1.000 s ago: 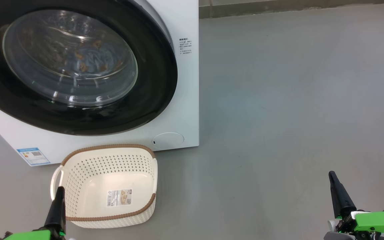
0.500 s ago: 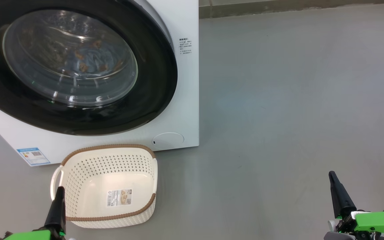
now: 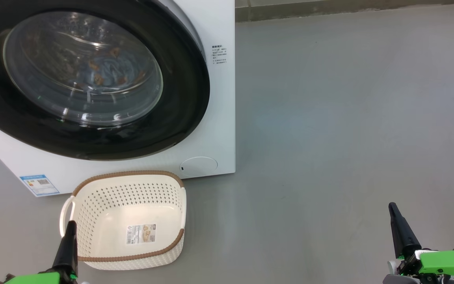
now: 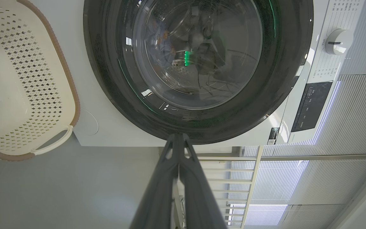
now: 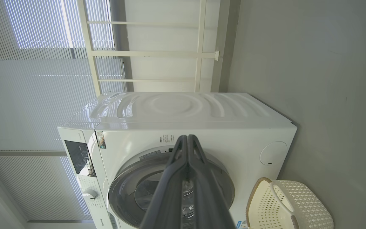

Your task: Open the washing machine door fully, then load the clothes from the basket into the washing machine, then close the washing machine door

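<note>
Where left end effector (image 3: 70, 225) hangs, fingers pressed together, nothing held, tip overlaps near-left rim of basket (image 3: 128, 173); contact cannot tell. Basket holds no clothes, lies ahead-right of it. Beyond basket, ahead and up: door (image 3: 187, 98), slightly ajar on washer (image 3: 221, 118); clothes (image 3: 112, 69) behind glass, inside drum. Right end effector (image 3: 392, 207): fingers together, nothing held, over floor (image 3: 329, 118); washer ahead-left, well apart. Judgement: first two steps look done, door not yet fully closed. Door needs last press; left arm nearer; push would run ahead into door face.

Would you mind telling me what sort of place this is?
Likely a laundry area: a white front-loading washing machine stands on a grey floor, a basket before it, blinds behind.
</note>
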